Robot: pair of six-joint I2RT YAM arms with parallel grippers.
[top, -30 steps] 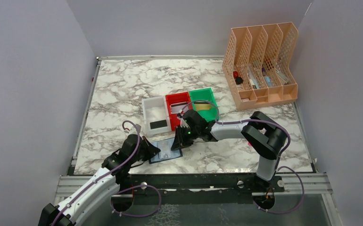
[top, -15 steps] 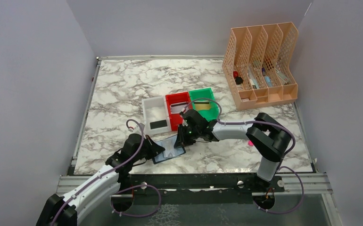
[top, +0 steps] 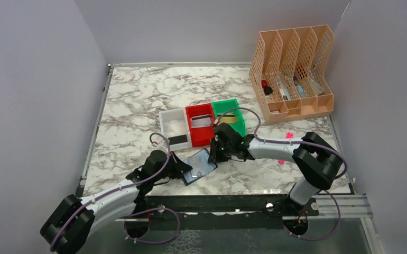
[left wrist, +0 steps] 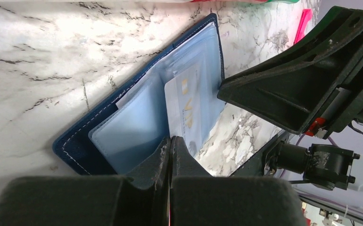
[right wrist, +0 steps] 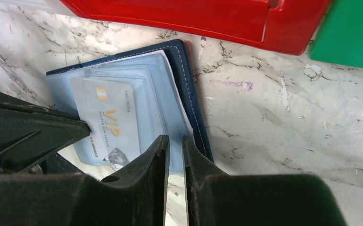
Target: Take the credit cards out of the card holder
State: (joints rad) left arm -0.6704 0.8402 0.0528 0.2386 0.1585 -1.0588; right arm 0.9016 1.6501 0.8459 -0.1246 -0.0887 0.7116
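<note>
Card holder [top: 199, 166] lies before the bins [top: 200, 124].

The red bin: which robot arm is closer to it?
Right. The right tool sits just in front of the red bin, at the wallet's far edge. The left tool is farther left, at the wallet's left edge.

Marble-patterned table [top: 138, 100], plain grey walls [top: 32, 79]

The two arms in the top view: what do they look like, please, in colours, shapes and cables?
Both arms have pale grey-white link shells and black joint housings. The left gripper and right gripper are black, with broad wedge-shaped fingers. A thin lilac cable loops along each arm. A small green light glows near the right gripper, and the left wrist view shows a red part on it.
</note>
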